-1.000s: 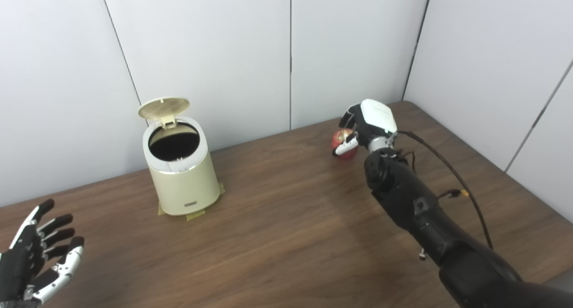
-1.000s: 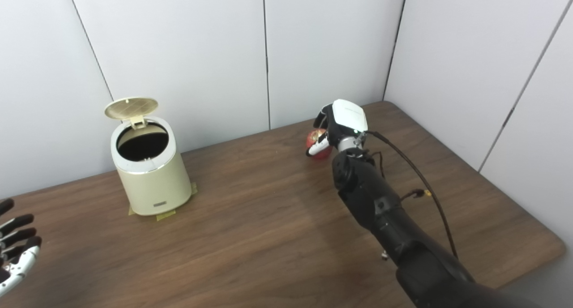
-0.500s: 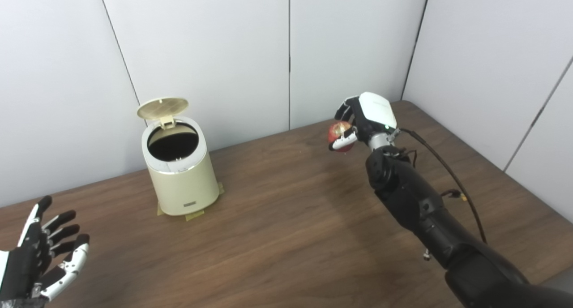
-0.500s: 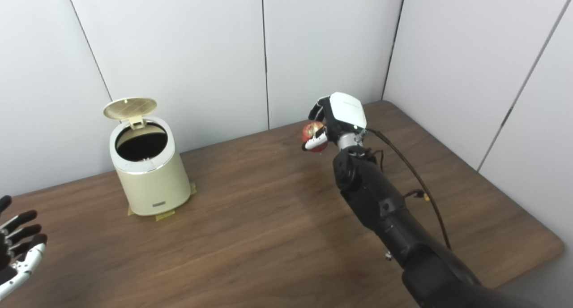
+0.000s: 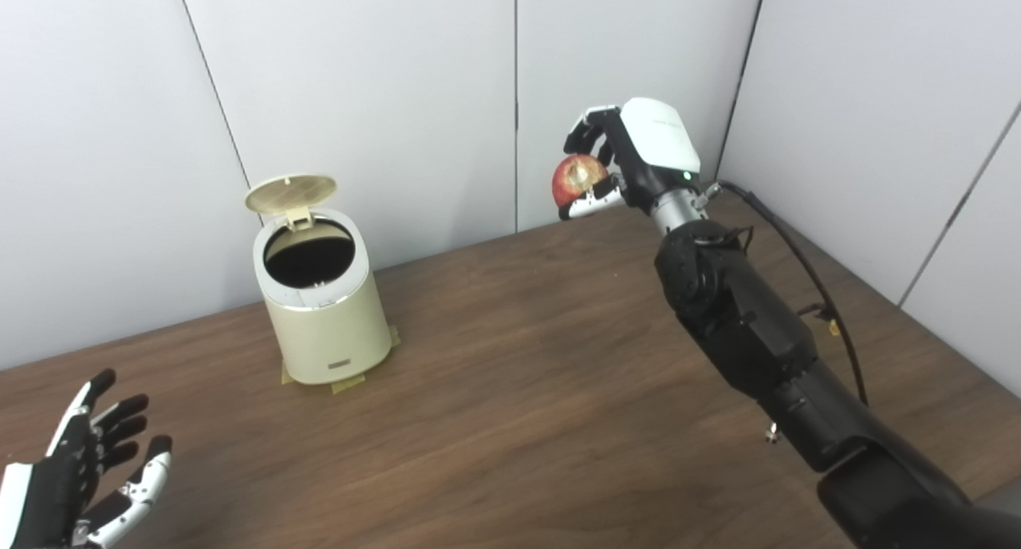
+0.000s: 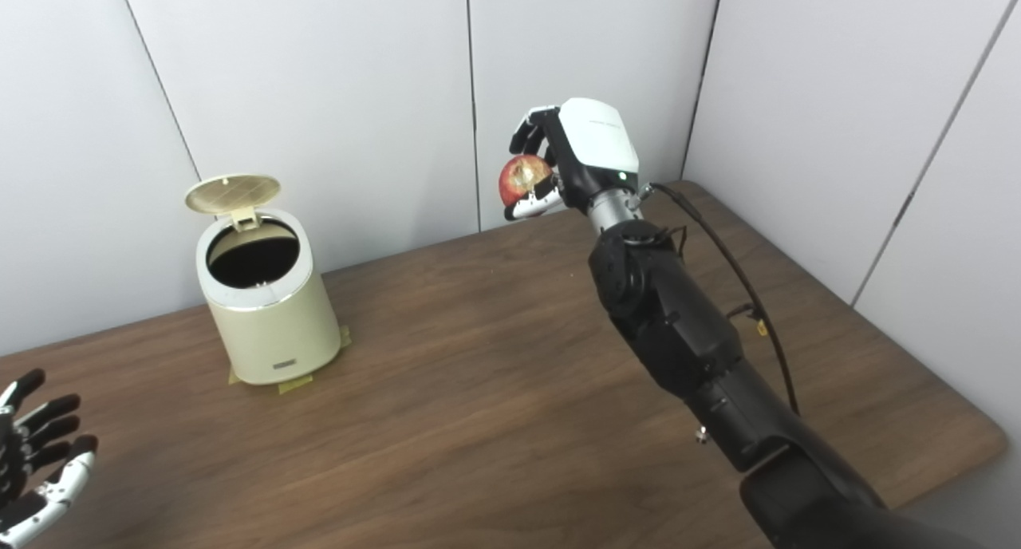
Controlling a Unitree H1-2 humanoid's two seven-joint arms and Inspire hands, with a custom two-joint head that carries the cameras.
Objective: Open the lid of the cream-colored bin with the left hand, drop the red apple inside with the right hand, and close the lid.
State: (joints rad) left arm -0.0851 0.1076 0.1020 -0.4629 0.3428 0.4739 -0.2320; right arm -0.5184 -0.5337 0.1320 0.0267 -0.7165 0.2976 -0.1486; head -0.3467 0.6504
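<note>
The cream-colored bin [image 5: 325, 325] stands at the back left of the table, taped down at its base. Its round lid [image 5: 291, 192] is flipped up and the dark inside shows. My right hand [image 5: 630, 158] is shut on the red apple [image 5: 576, 179] and holds it high above the table's far side, well to the right of the bin. My left hand [image 5: 76, 485] is open and empty, palm facing right, at the lower left corner, in front of and left of the bin.
The brown wooden table [image 5: 510, 405] runs to white wall panels behind and to the right. A black cable [image 5: 806, 270] hangs along my right forearm. The table's right edge [image 6: 977, 445] is near my right arm.
My right hand has lifted the apple off the table and carried it up and a little left. My left hand has sunk slightly lower. The bin's lid stays open.
</note>
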